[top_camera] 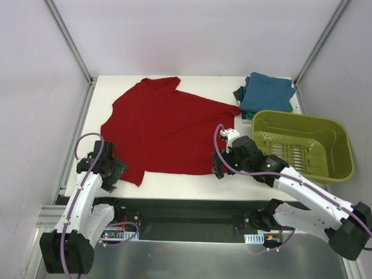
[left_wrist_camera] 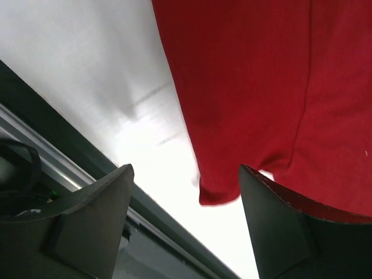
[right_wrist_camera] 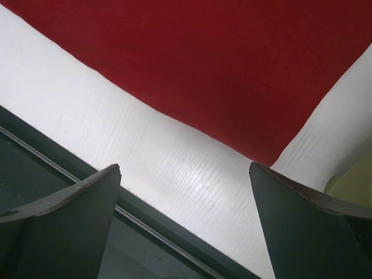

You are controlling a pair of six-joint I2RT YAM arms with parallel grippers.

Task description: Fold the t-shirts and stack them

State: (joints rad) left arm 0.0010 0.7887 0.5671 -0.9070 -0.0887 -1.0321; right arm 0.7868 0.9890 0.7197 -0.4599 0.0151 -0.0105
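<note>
Standing right: olive basket point(top_camera: 343, 148) | folded t-shirts point(top_camera: 267, 93) stacked behind, perhaps touching it

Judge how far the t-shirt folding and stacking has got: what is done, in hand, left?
Done: folded teal-blue and green shirts sit stacked at far right. In hand: the dark red t-shirt lies spread flat, unfolded; the left gripper and right gripper stand open at its near edge, holding nothing. Left: fold it, add it to the stack.
</note>
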